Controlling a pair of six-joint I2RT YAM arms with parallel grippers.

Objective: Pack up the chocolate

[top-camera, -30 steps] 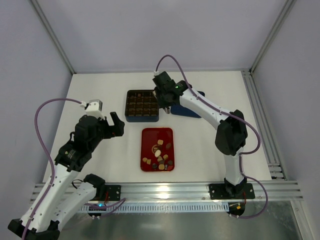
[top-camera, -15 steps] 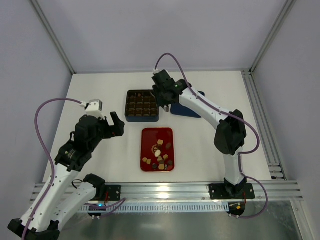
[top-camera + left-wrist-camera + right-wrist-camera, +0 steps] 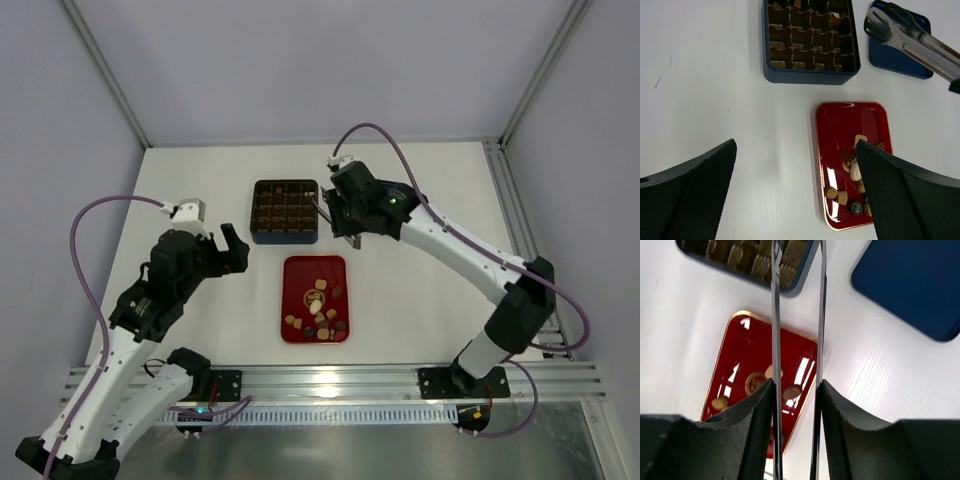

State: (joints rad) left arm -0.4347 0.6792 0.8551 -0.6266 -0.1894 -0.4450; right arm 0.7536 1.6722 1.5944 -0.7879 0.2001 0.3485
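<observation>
Chocolate (image 3: 320,308) lies in a loose heap at the near end of the red tray (image 3: 300,272): tan, cream and dark bites, some round, some square, on a glossy rimmed floor where they could skid. Left of it, above the white bench (image 3: 200,180), the left gripper (image 3: 235,250) hangs with jaws released, holding nothing. Farther back, the right gripper (image 3: 796,390) has its jaws clenched on thin steel tongs (image 3: 912,40). Their tips look empty, just beside the dark blue box (image 3: 810,77) and over the edge of its flat lid (image 3: 910,285). The next pick likely wants the tongs lowered over one piece at the heap's edge and squeezed gently, since smooth blades may slip on a rounded sweet. The box's brown ridged cells are narrow, so each piece should drop squarely.
</observation>
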